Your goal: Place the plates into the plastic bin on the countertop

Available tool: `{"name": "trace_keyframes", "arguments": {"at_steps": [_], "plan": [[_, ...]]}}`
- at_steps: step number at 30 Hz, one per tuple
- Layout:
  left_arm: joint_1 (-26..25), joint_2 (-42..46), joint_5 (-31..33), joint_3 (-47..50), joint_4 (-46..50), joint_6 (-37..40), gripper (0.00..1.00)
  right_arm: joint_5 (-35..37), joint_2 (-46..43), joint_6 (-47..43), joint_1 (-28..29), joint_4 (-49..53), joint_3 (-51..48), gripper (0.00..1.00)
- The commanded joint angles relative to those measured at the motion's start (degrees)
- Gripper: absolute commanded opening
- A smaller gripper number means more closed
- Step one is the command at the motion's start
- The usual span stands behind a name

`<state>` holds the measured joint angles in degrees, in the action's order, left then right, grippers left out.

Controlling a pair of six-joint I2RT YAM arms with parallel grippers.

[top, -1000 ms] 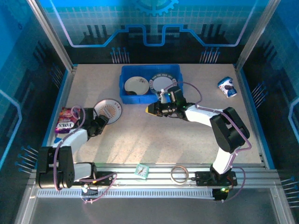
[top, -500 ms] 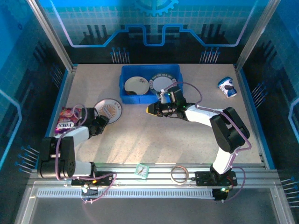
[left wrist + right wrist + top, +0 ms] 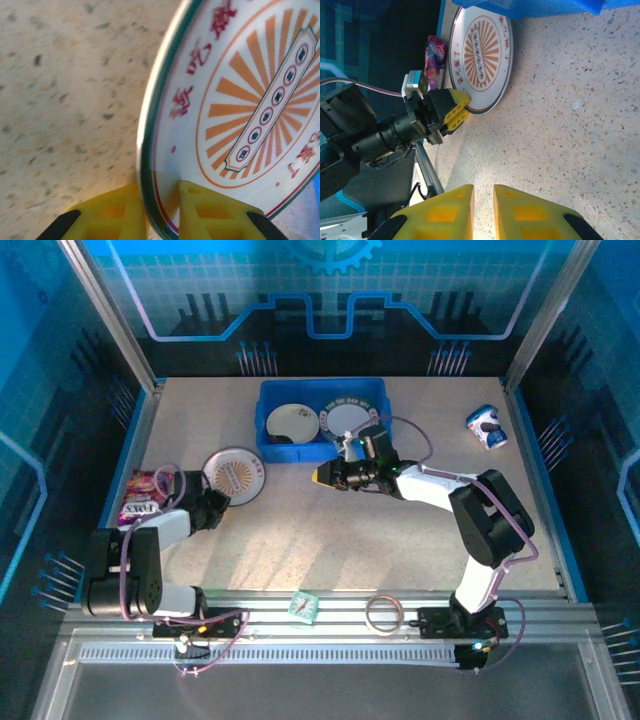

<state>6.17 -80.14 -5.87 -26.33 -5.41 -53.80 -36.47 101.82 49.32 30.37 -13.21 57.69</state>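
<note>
A sunburst-patterned plate [image 3: 234,474] lies on the countertop [image 3: 330,530], left of the plastic bin [image 3: 320,386]. My left gripper [image 3: 211,502] is shut on its near rim. In the left wrist view the yellow fingers [image 3: 215,210] sit on either side of the green-edged plate [image 3: 240,100]. Two plates rest inside the bin, a cream one [image 3: 292,422] and a white one with a dark rim [image 3: 350,418]. My right gripper [image 3: 320,476] hovers in front of the bin, its jaws nearly together with nothing between them. Its wrist view looks across at the plate [image 3: 482,55] and the left gripper [image 3: 454,111].
A purple snack packet [image 3: 142,498] lies at the left rail beside my left arm. A blue-and-white packet [image 3: 487,427] sits at the right. A tape ring [image 3: 385,613] and a small teal clock [image 3: 304,606] rest on the front rail.
My left gripper has closed on the sunburst plate's rim, and the left gripper has moved down a little. The right arm has stayed put.
</note>
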Motion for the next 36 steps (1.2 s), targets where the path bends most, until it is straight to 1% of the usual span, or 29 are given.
{"name": "trace_keyframes", "arguments": {"at_steps": [1,8,11,12,16,18,19,21,23,25,27,29,31,32,33,36], "plan": [[-0.21,-0.34,4.02,-0.39,-3.41,0.5,0.17,-1.19,1.33,0.46,0.78,-1.29,-0.13,0.18],[-0.2,6.58,6.13,-1.74,1.45,2.71,0.14,-2.14,1.69,0.5,1.09,-1.15,0.65,0.18],[-0.2,10.85,6.93,-2.58,5.52,3.71,0.11,-2.77,1.56,0.62,1.29,-0.99,1.01,0.17],[-0.2,12.9,7.68,-3.03,7.72,4.24,0.0,-3.12,1.32,0.34,1.37,-0.63,1.18,0.17],[-0.2,22.0,10.54,-4.95,16.95,7.41,0.0,-2.84,-0.58,-1.86,1.51,2.6,2.4,0.17],[-0.22,27.03,11.94,-7.24,23.6,9.2,0.0,-2.31,-2.16,-3.14,1.45,4.41,2.83,0.17],[-0.2,29.1,12.31,-8.3,26.22,9.9,0.0,-2.0,-3.03,-3.9,1.45,5.29,3.06,0.18],[-0.2,33.51,12.02,-11.08,31.79,11.55,0.0,-0.82,-4.81,-6.07,1.53,7.89,3.91,0.23],[-0.2,36.31,9.9,-14.28,36.09,12.86,0.0,0.08,-6.51,-8.38,1.45,10.56,4.91,0.31],[-0.2,36.99,5.86,-18.11,39.39,14.2,0.0,0.93,-8.13,-10.19,1.24,12.29,5.81,0.42],[-0.27,35.0,-1.25,-22.61,41.7,15.99,0.0,0.96,-10.04,-11.51,0.85,12.84,6.58,0.53],[-0.29,32.14,-9.37,-25.85,41.9,16.6,0.0,0.68,-11.42,-11.88,0.23,12.15,7.1,0.6],[-0.89,29.71,-16.31,-27.92,40.52,16.13,0.0,-0.04,-12.42,-11.5,-0.58,11.03,7.67,0.63],[-1.5,28.94,-18.27,-28.56,39.54,15.82,0.0,-0.4,-12.52,-11.22,-1.05,10.65,7.99,0.64],[-2.45,28.06,-19.68,-29.55,39.1,15.86,0.0,-0.95,-12.61,-10.67,-1.55,10.13,8.43,0.64],[-6.98,25.15,-20.71,-31.9,38.38,17.22,0.0,-2.17,-12.79,-8.48,-3.08,7.29,8.67,0.65]]}}
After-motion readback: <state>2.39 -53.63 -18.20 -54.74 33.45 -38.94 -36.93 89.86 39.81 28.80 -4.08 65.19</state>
